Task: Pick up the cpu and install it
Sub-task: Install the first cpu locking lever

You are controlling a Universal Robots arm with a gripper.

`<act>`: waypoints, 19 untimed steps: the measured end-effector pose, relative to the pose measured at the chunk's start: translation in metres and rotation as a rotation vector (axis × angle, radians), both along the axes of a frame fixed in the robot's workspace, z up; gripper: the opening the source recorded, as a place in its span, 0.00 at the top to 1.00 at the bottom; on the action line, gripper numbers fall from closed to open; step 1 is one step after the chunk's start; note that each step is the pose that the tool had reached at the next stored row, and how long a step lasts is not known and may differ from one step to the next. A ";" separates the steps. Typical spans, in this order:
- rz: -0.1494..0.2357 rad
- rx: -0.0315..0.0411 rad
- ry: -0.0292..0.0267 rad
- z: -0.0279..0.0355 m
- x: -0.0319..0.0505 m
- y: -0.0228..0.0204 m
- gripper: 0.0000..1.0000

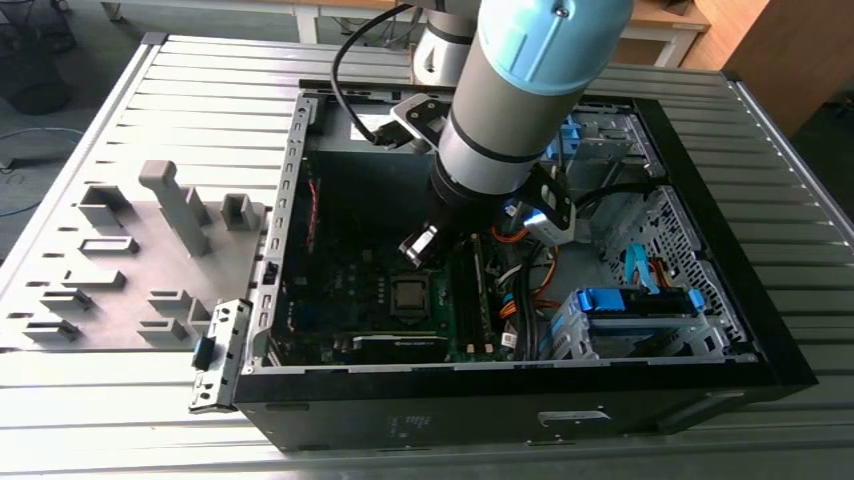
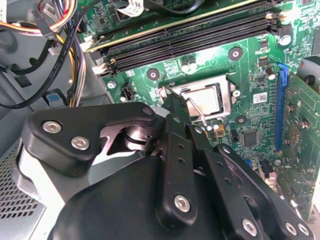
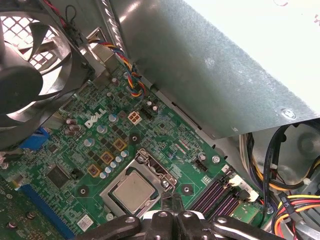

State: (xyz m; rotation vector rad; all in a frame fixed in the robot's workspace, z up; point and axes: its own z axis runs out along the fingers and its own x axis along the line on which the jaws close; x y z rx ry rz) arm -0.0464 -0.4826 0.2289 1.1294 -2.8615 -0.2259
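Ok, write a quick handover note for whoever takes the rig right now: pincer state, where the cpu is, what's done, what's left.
Pincer: fingers drawn together, nothing visibly between them, hanging just above the motherboard inside the open computer case.
Cpu: lying flat in its socket on the board; also seen in the second wrist view.
Done: chip appears placed in the socket.
Left: whether it is fully seated or the socket latched cannot be told; check before closing out.
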 end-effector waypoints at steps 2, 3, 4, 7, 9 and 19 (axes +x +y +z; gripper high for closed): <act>0.000 0.0004 -0.0002 -0.0007 -0.0001 0.0000 0.89; 0.000 0.0001 -0.0001 -0.0011 -0.0002 0.0000 0.89; 0.000 -0.0001 0.0000 -0.0017 -0.0003 -0.0001 0.89; 0.000 -0.0002 0.0000 -0.0051 -0.0009 -0.0003 0.89; 0.000 -0.0001 -0.0003 -0.0084 -0.0021 -0.0005 0.89; 0.000 -0.0002 -0.0004 -0.0128 -0.0029 -0.0009 0.89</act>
